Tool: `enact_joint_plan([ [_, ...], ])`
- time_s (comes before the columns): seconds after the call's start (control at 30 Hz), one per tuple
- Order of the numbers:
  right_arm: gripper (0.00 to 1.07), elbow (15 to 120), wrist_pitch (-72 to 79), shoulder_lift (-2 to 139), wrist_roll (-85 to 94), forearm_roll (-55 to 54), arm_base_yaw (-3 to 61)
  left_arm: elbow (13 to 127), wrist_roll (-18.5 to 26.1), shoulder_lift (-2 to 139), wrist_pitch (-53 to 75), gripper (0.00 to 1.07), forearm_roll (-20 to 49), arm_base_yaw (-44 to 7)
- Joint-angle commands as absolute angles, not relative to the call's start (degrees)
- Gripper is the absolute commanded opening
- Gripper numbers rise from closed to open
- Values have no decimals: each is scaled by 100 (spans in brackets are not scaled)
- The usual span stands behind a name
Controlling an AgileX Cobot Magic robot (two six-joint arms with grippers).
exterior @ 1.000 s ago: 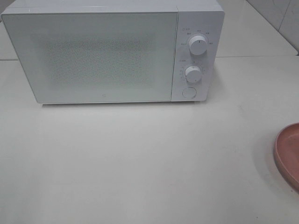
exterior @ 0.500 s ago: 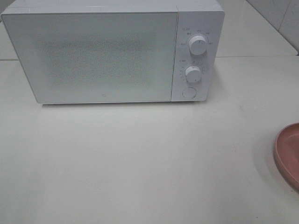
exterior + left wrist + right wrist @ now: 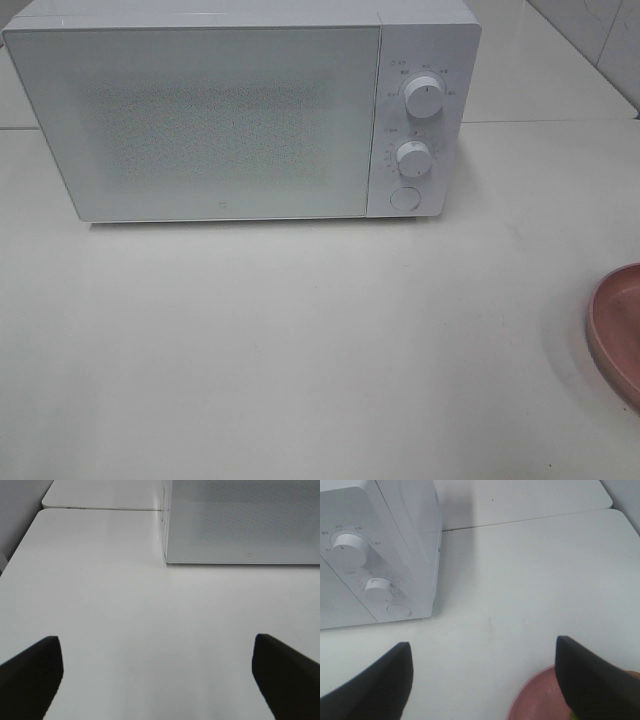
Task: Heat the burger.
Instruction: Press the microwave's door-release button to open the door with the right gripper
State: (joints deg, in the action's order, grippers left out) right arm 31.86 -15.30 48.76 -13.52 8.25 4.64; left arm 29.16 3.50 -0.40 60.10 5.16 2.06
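Note:
The burger is almost wholly hidden. Only a brown and green sliver [image 3: 633, 674] shows behind one finger of my right gripper [image 3: 482, 645], over the pink plate [image 3: 540, 700]. That gripper is open with nothing between its fingers, hovering just short of the plate. The white microwave [image 3: 200, 120] stands at the back of the table with its door shut. My left gripper [image 3: 155, 640] is open and empty above bare table, facing the microwave's lower left corner [image 3: 245, 525]. Neither gripper appears in the exterior high view.
Two white knobs [image 3: 424, 97] [image 3: 412, 156] and a round button [image 3: 404, 198] sit on the microwave's right panel. The pink plate [image 3: 618, 325] is cut off by the right edge of the high view. A table seam runs behind the microwave.

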Motion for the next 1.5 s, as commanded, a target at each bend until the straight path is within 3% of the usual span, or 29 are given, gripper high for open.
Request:
enact_joint_plan([
  [0.03,73,3186,-659,5346,-1375,957,476,2893,309,-149,5947,98,527,195],
  [0.5,73,2527,2154,6663,-1020,928,476,2893,309,-149,5947,98,527,195],
  [0.8,73,2114,4194,7643,327,-241,596,2893,309,-149,5947,98,527,195],
  [0.93,73,2034,4727,7947,1461,-1450,1197,2893,309,-149,5947,98,527,195],
  [1.5,73,2017,5856,8915,1788,-3295,3403,2893,309,-149,5947,98,527,195],
])
